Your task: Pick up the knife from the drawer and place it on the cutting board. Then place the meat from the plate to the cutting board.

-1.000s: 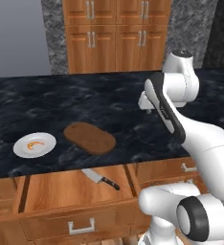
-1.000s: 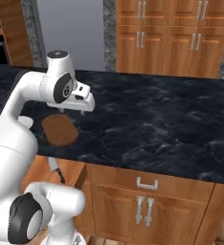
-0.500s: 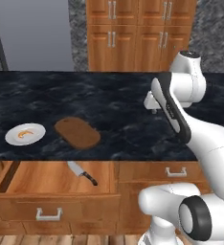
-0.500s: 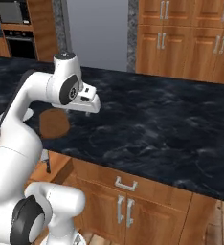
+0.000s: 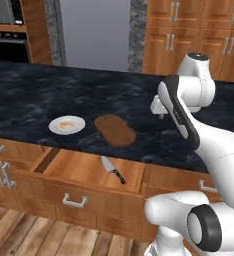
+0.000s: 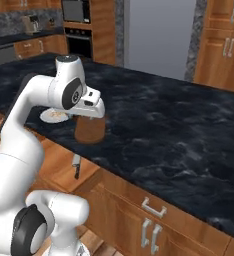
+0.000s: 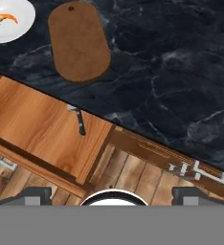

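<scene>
Left base view first, reading from the left: the plate (image 5: 67, 125) sits on the dark counter (image 5: 29, 95) with the meat (image 5: 66, 124) on it, the cutting board (image 5: 115, 130) lies just beside it to the right, bare, and below them the drawer (image 5: 84, 172) stands pulled open with the knife (image 5: 112, 169) flat on its floor, handle towards the robot. Further right, the gripper (image 5: 158, 106) hangs high above the counter, well apart from everything.

What has changed in the last second is the viewpoint, not the objects: the whole scene has slid across both base views, so the base has been driving along the island. Plate, board and knife keep their places relative to one another. The open drawer now lies more squarely ahead of the arm, which I take as lining up for the first pick.

From the hand view, the plate (image 7: 8, 19), board (image 7: 79, 40) and knife (image 7: 79, 120) all lie below. The fingertips (image 7: 30, 196) stand at the far edges of the picture, so the pincer is wide and holds nothing. Nothing of the task is done yet; a long descent into the drawer comes next.
</scene>
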